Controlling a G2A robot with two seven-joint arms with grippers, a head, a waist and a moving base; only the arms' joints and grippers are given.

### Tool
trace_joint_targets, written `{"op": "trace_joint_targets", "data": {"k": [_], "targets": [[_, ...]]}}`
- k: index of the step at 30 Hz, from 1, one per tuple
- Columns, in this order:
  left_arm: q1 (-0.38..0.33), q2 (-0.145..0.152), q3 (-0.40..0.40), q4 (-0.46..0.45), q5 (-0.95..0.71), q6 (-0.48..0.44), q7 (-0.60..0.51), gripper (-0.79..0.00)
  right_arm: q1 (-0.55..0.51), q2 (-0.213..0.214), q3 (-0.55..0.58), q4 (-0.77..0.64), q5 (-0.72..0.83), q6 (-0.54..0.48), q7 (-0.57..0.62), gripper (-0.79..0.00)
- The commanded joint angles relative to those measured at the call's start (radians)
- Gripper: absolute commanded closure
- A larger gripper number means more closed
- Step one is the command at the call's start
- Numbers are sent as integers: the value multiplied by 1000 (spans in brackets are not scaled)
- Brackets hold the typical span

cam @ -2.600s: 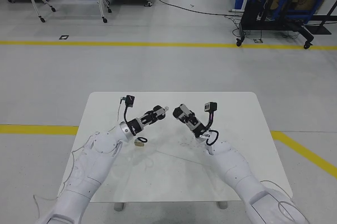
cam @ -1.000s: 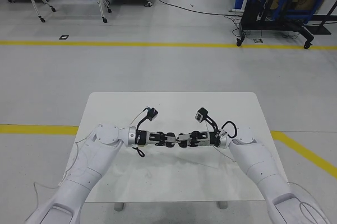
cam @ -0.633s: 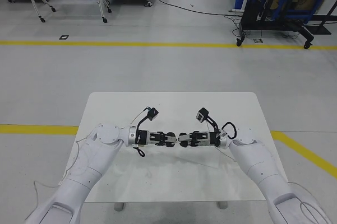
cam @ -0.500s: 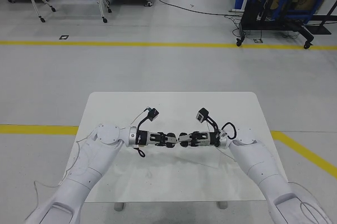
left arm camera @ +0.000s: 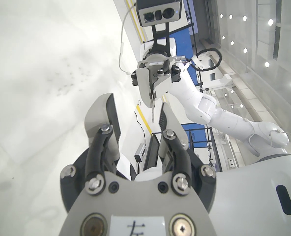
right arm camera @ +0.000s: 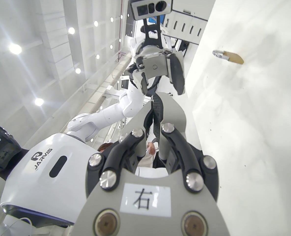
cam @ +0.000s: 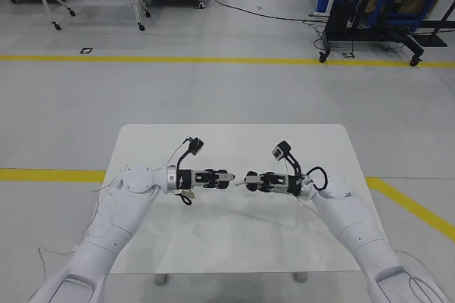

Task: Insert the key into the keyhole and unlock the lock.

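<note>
Pincers part; key handover looks done.
Left pincer [left arm camera: 137,112] draws back left, fingers apart, empty; right pincer [left arm camera: 152,100] clamps key [left arm camera: 153,114]; lock [right arm camera: 230,57] lies on worktop [right arm camera: 258,128].

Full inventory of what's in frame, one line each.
table: one, white, under both arms
padlock: one, brass with silver shackle, lying on the table, held by nothing
key: one, silver, in the right gripper, tip toward the left gripper
floor lines: two, yellow, around the table
cart: one, black, on the floor beyond the table
left gripper: one, grey and black, open, over the table
right gripper: one, grey and black, shut on the key
</note>
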Motion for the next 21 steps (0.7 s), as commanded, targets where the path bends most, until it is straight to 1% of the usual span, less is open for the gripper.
{"op": "trace_joint_targets", "data": {"k": [1, 3, 5, 21], "targets": [[13, 11, -40, -13, 0, -3, 35, -785, -19, 13, 32, -14, 13, -25, -25, 0], [29, 22, -83, -29, 3, -7, 76, -785, -47, 28, 77, -28, 40, -59, -59, 0], [29, 22, -83, -29, 3, -7, 76, -785, -70, 42, 112, -35, 47, -76, -75, 0], [29, 22, -83, -29, 3, -7, 76, -785, -70, 42, 112, -35, 47, -76, -75, 0]]}}
